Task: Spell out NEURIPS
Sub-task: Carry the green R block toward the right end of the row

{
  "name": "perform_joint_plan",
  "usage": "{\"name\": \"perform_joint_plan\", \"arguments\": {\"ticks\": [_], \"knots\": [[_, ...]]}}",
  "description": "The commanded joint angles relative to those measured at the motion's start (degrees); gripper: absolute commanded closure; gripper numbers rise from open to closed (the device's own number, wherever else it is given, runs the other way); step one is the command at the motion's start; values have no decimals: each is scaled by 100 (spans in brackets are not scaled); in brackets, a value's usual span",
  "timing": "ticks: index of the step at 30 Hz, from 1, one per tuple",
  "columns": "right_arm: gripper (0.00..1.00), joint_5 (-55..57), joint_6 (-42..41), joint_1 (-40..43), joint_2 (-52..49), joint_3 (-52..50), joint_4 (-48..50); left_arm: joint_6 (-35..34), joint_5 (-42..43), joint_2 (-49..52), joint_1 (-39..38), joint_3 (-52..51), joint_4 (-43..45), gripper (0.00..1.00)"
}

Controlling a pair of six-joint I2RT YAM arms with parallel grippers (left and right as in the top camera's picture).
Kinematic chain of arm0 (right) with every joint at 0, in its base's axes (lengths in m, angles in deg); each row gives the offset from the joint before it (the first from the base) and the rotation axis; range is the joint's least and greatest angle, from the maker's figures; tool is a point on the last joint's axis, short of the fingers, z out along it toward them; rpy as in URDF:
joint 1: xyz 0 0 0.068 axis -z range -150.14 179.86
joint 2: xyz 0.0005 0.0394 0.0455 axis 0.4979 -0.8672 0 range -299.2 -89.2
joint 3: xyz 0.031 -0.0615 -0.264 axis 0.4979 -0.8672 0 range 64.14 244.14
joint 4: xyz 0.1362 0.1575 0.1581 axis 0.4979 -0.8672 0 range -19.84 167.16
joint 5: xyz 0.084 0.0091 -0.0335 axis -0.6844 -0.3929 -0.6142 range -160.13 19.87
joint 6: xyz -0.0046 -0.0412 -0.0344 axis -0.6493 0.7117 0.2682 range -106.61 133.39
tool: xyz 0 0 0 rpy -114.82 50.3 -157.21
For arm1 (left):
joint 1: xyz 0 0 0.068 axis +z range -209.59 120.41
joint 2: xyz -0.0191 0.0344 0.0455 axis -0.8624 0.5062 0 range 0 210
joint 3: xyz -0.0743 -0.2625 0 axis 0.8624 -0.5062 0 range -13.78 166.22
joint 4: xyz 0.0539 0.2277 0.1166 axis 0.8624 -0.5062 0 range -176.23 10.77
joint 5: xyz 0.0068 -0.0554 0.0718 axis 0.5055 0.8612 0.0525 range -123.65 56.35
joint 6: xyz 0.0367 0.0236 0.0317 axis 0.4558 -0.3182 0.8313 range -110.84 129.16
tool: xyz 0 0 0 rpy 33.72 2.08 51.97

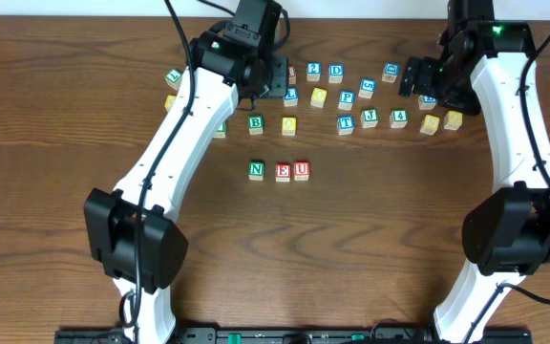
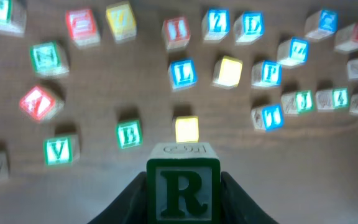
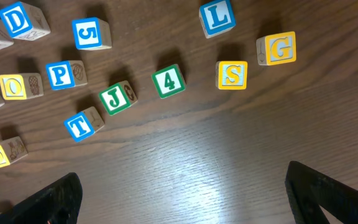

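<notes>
A green N (image 1: pixel 256 170), a red E (image 1: pixel 283 172) and a red U (image 1: pixel 301 170) stand side by side mid-table. My left gripper (image 2: pixel 183 199) is shut on the green R cube (image 2: pixel 183 190), raised over the back rows; from overhead the gripper (image 1: pixel 267 86) hides that cube. The red I (image 2: pixel 176 30) and blue P (image 2: pixel 267 71) sit among the loose cubes. My right gripper (image 3: pixel 182 186) hangs open over bare wood, and its place in the overhead view is back right (image 1: pixel 412 78). The yellow S (image 3: pixel 232 74) lies beyond it, with the blue P (image 3: pixel 64 74) to its left.
Loose letter cubes fill the back rows: another green N (image 2: pixel 47 57), green B (image 2: pixel 128 134), green V (image 2: pixel 59 150), blue L (image 2: pixel 182 73), green 4 (image 3: pixel 168 81), green J (image 3: pixel 117 98), blue T (image 3: pixel 82 124), yellow G (image 3: pixel 278 48).
</notes>
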Motion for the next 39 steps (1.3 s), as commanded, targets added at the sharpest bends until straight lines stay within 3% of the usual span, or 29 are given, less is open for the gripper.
{"name": "perform_joint_plan", "arguments": {"ticks": [1, 7, 14, 27, 39], "knots": [[1, 48, -37, -31, 44, 52, -13, -295, 92, -105, -85, 50, -431, 69], [1, 48, -37, -31, 44, 52, -11, -415, 214, -57, -413, 22, -1106, 69], [1, 48, -37, -46, 44, 52, -13, -562, 219, -42, -723, -310, -1279, 69], [1, 50, -37, 92, 44, 52, 221, -715, 212, 398, -1482, -791, -737, 69], [1, 48, -37, 822, 42, 48, 133, -752, 214, 1060, -1735, -793, -413, 69]]}}
